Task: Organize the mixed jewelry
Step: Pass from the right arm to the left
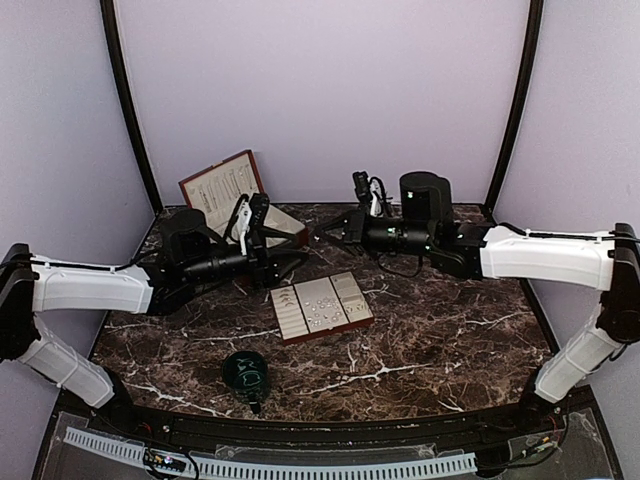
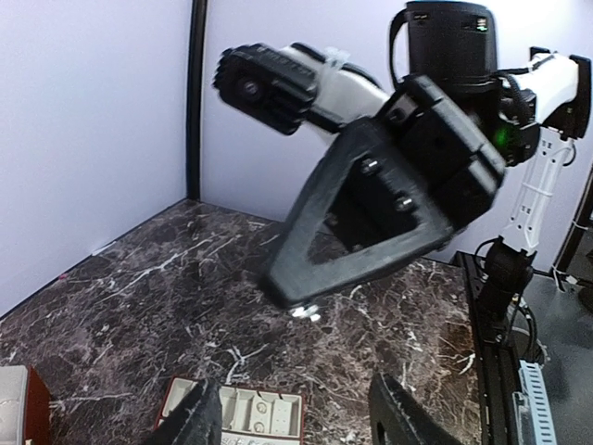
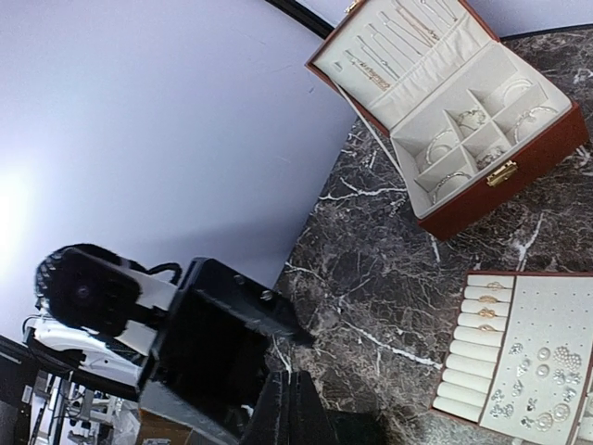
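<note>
- The counter [image 1: 450,340] was a dark brown, marble-patterned slab with white veins.
- Plain lavender walls [image 1: 320,90] rose behind the counter and along both its sides.
- Black posts [image 1: 130,110] climbed from the counter's two back corners, where the walls met.
- A white perforated strip [image 1: 300,468] ran along the counter's near edge, below its black rim.
- Light fell soft and even over the counter; a brighter patch [image 3: 18,204] glowed on one wall above it.
</note>
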{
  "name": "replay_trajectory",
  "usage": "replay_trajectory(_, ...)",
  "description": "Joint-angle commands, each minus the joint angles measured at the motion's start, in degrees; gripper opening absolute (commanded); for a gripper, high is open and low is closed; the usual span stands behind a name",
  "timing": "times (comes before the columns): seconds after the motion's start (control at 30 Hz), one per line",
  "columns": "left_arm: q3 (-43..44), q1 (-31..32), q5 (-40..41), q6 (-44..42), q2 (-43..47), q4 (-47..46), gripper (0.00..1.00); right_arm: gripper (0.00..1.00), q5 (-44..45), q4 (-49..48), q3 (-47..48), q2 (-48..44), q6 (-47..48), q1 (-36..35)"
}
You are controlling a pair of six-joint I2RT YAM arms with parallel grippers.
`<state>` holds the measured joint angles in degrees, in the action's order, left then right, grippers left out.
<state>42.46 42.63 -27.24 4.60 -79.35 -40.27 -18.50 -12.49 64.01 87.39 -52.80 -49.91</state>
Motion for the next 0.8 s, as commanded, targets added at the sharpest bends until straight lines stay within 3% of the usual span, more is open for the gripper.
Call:
replay_trajectory(0.0, -1.23, 1.14, 3.97, -0.05, -2.99, -8.7, 0.53, 0.0, -2.59, -6.87, -2.3, -2.52, -4.38, -0.08)
replay_trajectory(0.43, 1.05, 5.69, 8.54, -1.13, -7.23, -12.81, 0.32, 0.0, -3.69, -11.15, -4.06, -2.48, -7.83, -0.09)
replay_trajectory(0.77, 2.38, 5.99, 10.43, -0.65, -7.8, -14.59, 0.23, 0.0, -3.65, -11.12, -4.32, -2.02, -8.36, -0.36)
